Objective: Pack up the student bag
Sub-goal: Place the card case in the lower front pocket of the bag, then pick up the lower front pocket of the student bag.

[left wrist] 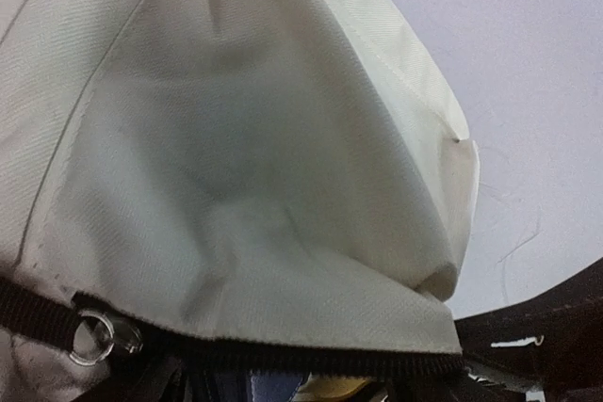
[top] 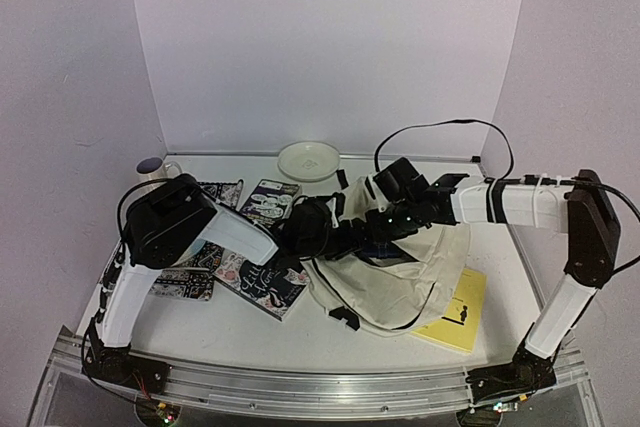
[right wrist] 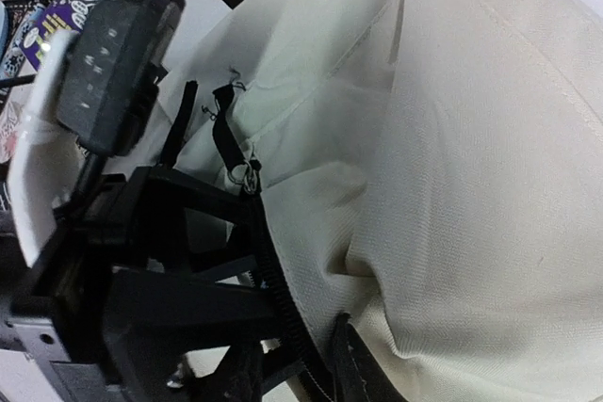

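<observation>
Top external, L to R: mug (top: 152, 167) sits at the far-left back corner of the counter (top: 240, 342). Nr it is a spread of patterned books (top: 262, 282) lying flat, w/ the L arm stretched over them. Plate (top: 308, 160) sits at the back, abt centre.

Left fingers (top: 328, 235) reach the left rim of the student bag (top: 400, 292). The bag lies slumped centre-right on the counter, cream cloth w/ black straps. Right fingers (top: 372, 226) come in from the other side to the same rim, so both sets sit just beside each other at the bag's mouth. From up here it's one black clump. I can't tell how wide either set stands, or whether any cloth is pinched. Yellow book (top: 455, 312) lies flat at the bag's right edge, touching or just under it, can't say which.

Left wrist view: bag cloth (left wrist: 245, 138) fills nearly the whole frame. Dark zipper (left wrist: 283, 355) runs along the bottom, w/ a metal pull ring (left wrist: 94, 338) at lower left. My L fingers don't show clearly, so I can't tell their opening or grip.

Right wrist view: dark hardware at lower left sits against the zipper (right wrist: 278, 298), w/ cloth (right wrist: 452, 185) filling the right side. I can't separate the R fingers there either, so width and hold are unclear.
</observation>
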You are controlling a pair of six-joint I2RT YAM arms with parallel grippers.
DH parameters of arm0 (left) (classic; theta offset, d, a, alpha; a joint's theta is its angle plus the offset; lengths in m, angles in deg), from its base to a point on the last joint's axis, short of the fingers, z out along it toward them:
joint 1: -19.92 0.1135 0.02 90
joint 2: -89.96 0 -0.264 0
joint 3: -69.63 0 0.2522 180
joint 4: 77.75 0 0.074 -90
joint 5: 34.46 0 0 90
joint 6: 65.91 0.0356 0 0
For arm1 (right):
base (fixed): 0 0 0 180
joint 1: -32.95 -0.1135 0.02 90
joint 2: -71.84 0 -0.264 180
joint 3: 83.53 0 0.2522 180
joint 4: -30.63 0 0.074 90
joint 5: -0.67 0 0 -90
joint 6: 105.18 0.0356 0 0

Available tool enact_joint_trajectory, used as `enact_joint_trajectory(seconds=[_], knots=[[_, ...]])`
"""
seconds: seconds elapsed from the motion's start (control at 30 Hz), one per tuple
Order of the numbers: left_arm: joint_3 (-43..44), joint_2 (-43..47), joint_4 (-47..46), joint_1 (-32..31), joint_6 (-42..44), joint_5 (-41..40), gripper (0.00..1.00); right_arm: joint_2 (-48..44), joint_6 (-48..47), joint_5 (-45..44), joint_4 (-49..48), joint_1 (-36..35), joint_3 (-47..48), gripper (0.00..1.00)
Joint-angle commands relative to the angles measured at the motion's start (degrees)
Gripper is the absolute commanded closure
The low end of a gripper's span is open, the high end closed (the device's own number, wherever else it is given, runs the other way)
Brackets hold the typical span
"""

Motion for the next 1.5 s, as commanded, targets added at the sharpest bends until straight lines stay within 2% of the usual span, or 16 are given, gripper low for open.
enact_joint_trajectory(seconds=[0.0, 0.17, 0.33, 0.53, 0.73, 0.97, 1.23, 1.47], knots=[[-4.56, 7.68, 0.43, -0.33, 6.02, -4.62, 0.26, 0.63, 0.4, -0.24, -1.24, -0.35, -0.58, 0.73], [-8.55, 12.27, 1.3, -0.51, 8.06, -5.85, 0.24, -0.52, 0.25, -0.28, -1.12, -0.31, -1.35, 0.69], [-12.98, 17.17, 3.76, -0.43, 9.67, -8.21, 0.31, -2.12, -1.61, 1.68, -1.24, -0.32, -1.26, 0.63], [-16.19, 22.47, 9.7, 1.38, 11.8, -9.0, 0.28, -2.94, -3.34, 2.33, -1.11, -0.31, -1.37, 0.54], [-18.77, 26.72, 15.28, 4.35, 14.21, -9.84, 0.26, -2.78, -5.38, 0.66, -1.02, -0.31, -0.44, 0.51], [-15.56, 24.3, 20.07, 8.94, 15.89, -5.64, 0.28, 0.71, -8.35, -1.88, -0.24, 0.11, 4.92, 0.49], [-4.11, 16.98, 28.83, 9.41, 20.76, -1.86, 0.3, 8.02, -12.29, -1.68, 0.24, 0.14, 12.39, 0.5], [-2.05, 14.8, 32.11, 9.41, 21.42, 0.82, 0.39, 15.34, -13.75, -0.89, 0.53, 0.22, 17.78, 0.53]])
